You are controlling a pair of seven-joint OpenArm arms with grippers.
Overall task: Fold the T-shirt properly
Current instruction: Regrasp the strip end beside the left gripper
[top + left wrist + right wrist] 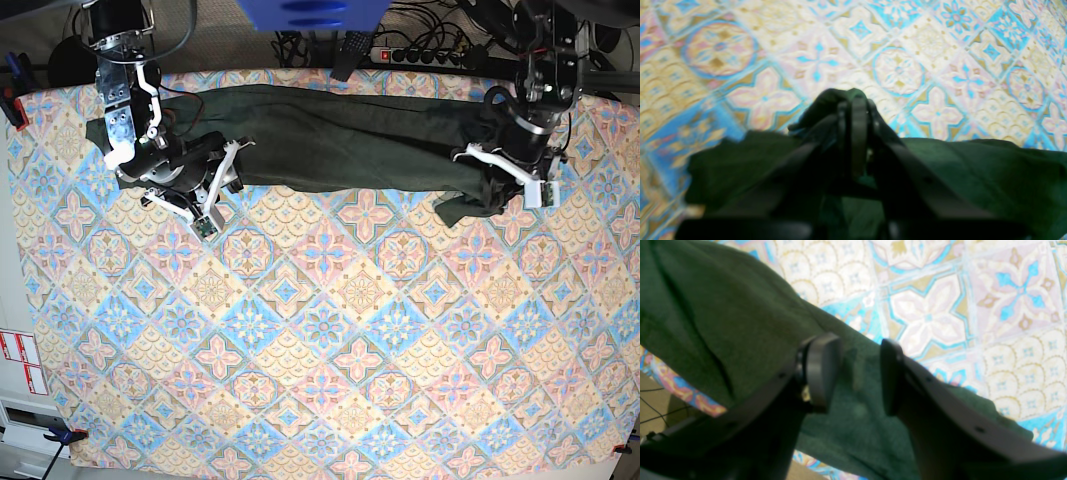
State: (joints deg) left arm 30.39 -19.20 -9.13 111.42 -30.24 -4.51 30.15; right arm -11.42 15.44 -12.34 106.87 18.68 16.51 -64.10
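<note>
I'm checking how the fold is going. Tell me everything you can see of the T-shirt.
The T-shirt is plain dark olive-green soft knit, without print. It lies as a long, wrinkled band across the far side of the patterned tablecloth. The left gripper is shut on a bunch of fabric at one end, where a loose flap hangs toward the camera in the base view. At the other end the right gripper is open, its fingers over the cloth.

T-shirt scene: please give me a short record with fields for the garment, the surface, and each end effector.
garment: dark green T-shirt, stretched as a long band along the far side of the table
surface: patterned tablecloth
left end effector: shut on T-shirt, fabric bunched between its fingers
right end effector: open, fingers apart above the fabric, gripping nothing
fold status: not yet a neat fold
</note>
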